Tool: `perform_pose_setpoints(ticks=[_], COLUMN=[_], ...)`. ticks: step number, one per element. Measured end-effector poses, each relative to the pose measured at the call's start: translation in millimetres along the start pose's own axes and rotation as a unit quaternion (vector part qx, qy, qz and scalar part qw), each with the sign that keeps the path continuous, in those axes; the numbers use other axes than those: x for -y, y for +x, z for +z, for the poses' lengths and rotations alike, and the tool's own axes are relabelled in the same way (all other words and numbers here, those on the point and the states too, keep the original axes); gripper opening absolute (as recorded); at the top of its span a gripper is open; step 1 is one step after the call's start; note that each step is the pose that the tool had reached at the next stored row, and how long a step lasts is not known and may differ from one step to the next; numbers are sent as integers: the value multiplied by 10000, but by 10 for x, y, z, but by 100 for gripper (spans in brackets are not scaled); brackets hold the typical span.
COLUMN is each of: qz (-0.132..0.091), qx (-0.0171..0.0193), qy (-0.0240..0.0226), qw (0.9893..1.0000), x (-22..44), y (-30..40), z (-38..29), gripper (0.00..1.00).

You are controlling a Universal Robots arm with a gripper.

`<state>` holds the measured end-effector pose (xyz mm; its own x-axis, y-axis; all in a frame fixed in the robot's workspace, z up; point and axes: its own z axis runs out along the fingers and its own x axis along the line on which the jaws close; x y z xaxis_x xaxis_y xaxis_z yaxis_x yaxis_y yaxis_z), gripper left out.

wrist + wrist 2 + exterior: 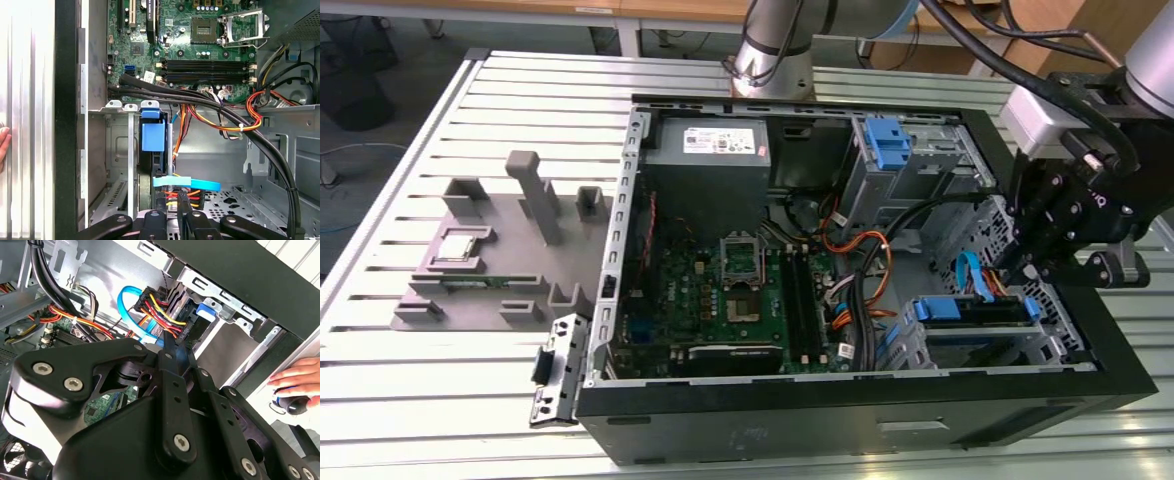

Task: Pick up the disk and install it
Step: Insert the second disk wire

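Slatted metal tabletop [881,80] carries an open black computer case [854,420]. Inside, the silver blue-bracketed disk [152,137] sits in its drive bay; the black gripper [171,217] hovers just behind, its finger spacing unclear.

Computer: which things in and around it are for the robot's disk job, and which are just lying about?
For the job:
disk
gripper
computer case

Just lying about:
grey holder
metal bracket
power supply
spare blue bracket
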<state>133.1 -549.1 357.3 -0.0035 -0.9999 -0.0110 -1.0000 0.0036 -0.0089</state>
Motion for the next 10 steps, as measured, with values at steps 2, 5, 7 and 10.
perform_pose_setpoints(ticks=[2, 5, 7, 10], qz=[0, 2, 1, 1], qx=[2, 0, -1, 0], qy=[-63, -102, -110, -111], qw=[10000, 9999, 9999, 9999], x=[1, -1, 0, 0], y=[0, 0, 0, 0], z=[5, 3, 3, -19], gripper=[24, 24, 24, 24])
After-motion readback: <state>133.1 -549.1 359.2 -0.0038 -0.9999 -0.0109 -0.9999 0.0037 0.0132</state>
